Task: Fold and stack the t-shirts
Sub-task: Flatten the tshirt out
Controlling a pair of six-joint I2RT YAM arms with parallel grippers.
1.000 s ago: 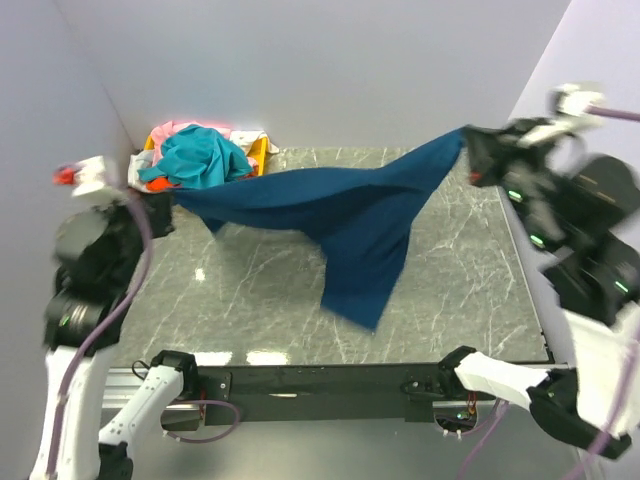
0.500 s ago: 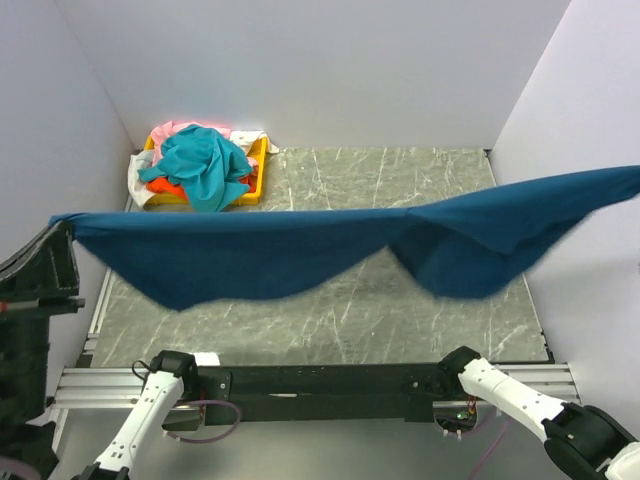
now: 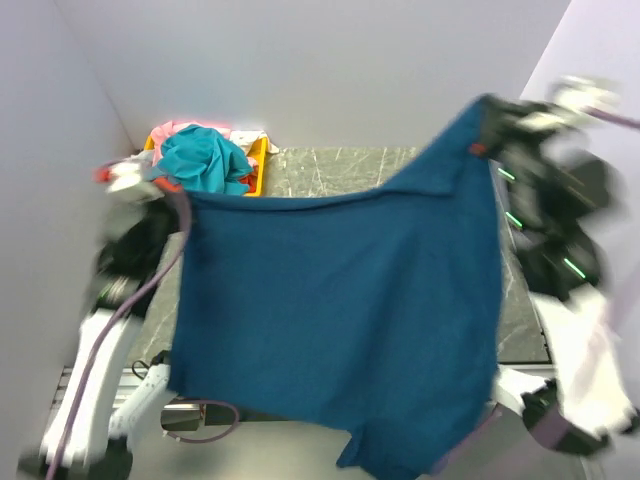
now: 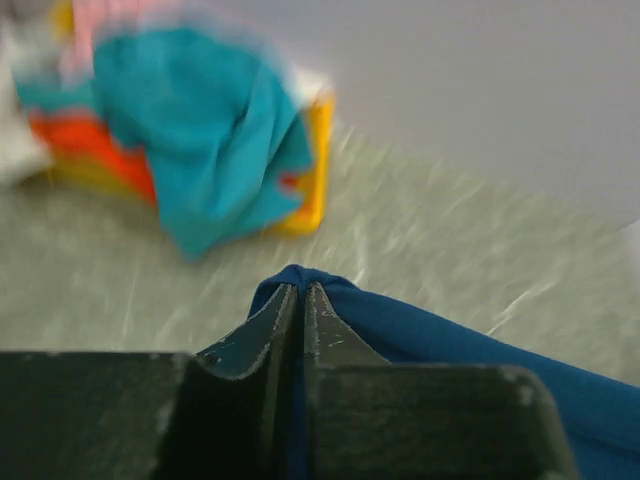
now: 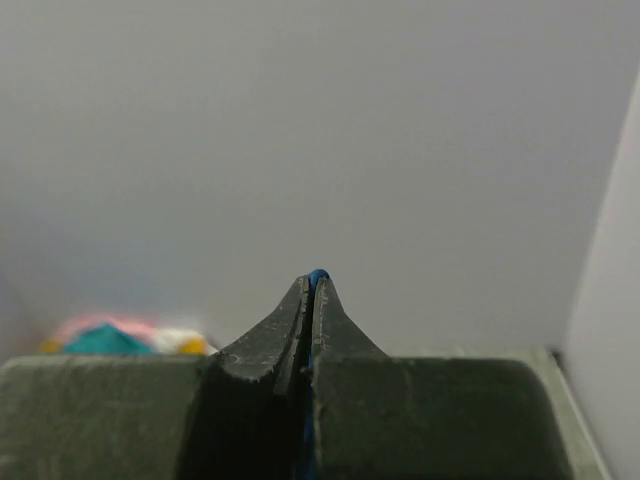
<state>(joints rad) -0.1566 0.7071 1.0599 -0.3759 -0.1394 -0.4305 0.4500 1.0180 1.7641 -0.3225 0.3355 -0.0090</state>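
Observation:
The large navy blue t-shirt [image 3: 340, 320] hangs spread in the air between my two grippers and hides most of the table in the top view. My left gripper [image 3: 180, 195] is shut on its upper left corner; in the left wrist view the cloth [image 4: 420, 335] bulges out of the left gripper [image 4: 301, 290]. My right gripper [image 3: 485, 110] is shut on the upper right corner, held higher; a thin blue edge [image 5: 319, 273] shows at the right gripper [image 5: 312, 285]. A teal t-shirt [image 3: 200, 160] tops a pile with orange [image 4: 95, 150], pink [image 3: 180, 128] and white [image 4: 15, 155] ones.
The pile lies in a yellow tray [image 3: 258, 160] at the table's back left corner. Grey marble tabletop [image 3: 340, 165] shows behind the hanging shirt. White walls close in the left, back and right sides.
The navy shirt was stretched wide and high half a second ago; now both arms have come inward and back, and it hangs as a broad sheet, with the right corner raised.

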